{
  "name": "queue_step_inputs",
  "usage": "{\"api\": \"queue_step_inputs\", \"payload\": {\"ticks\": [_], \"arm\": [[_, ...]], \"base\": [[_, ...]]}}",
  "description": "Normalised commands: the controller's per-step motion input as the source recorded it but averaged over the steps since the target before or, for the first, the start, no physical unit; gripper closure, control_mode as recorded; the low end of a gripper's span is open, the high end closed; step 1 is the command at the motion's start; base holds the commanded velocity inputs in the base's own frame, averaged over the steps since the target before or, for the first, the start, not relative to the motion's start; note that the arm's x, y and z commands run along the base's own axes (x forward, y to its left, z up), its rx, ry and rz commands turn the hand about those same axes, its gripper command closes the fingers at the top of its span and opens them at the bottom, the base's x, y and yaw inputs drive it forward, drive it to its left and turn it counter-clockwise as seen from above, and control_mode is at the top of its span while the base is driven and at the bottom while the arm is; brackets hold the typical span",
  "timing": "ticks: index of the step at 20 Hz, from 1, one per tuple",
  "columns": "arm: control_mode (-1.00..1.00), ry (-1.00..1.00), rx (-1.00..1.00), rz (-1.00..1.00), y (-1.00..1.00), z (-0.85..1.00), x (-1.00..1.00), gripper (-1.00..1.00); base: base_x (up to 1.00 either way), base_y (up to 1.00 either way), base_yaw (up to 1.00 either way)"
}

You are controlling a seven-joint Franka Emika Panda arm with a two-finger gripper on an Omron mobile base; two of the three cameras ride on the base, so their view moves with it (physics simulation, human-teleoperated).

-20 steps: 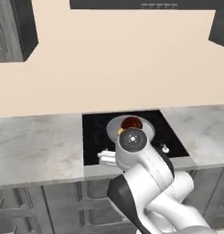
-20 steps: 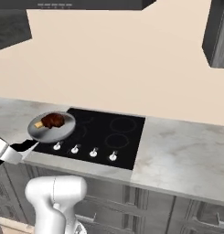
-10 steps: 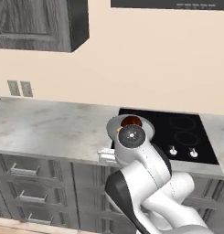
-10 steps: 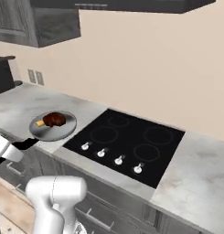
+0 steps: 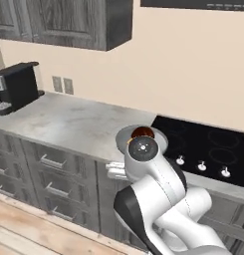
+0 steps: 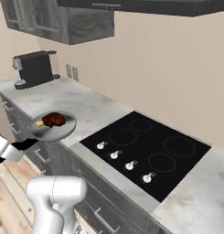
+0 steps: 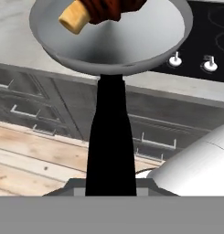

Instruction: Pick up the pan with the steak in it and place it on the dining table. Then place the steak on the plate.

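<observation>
The pan (image 6: 53,126) is held in the air, level, just off the front edge of the marble kitchen counter (image 6: 81,105) and above the grey drawers (image 5: 49,169); its straight black handle (image 7: 109,137) runs back to the gripper (image 6: 13,148), whose jaws are clamped on the handle's end; the steak (image 6: 53,119) lies in the pan toward its far side, with a tan stub (image 7: 75,17) sticking out of the dark red meat; to the pan's right the black cooktop (image 6: 145,148) is set in the counter, with four white knobs (image 6: 125,161) along its front; far along the counter to the left stands a black coffee machine (image 5: 16,87); dark wall cabinets (image 5: 63,22) hang above; wooden floor (image 7: 35,157) shows below the pan.
</observation>
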Motion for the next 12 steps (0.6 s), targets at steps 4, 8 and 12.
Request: {"api": "queue_step_inputs", "payload": {"ticks": [4,8,12], "arm": [[1.0,0.0,0.0,0.0,0.0,0.0,0.0,1.0],[1.0,0.0,0.0,0.0,0.0,0.0,0.0,1.0],[1.0,0.0,0.0,0.0,0.0,0.0,0.0,1.0]], "base": [[0.0,0.0,0.5],[0.0,0.0,0.5],[0.0,0.0,0.5]]}}
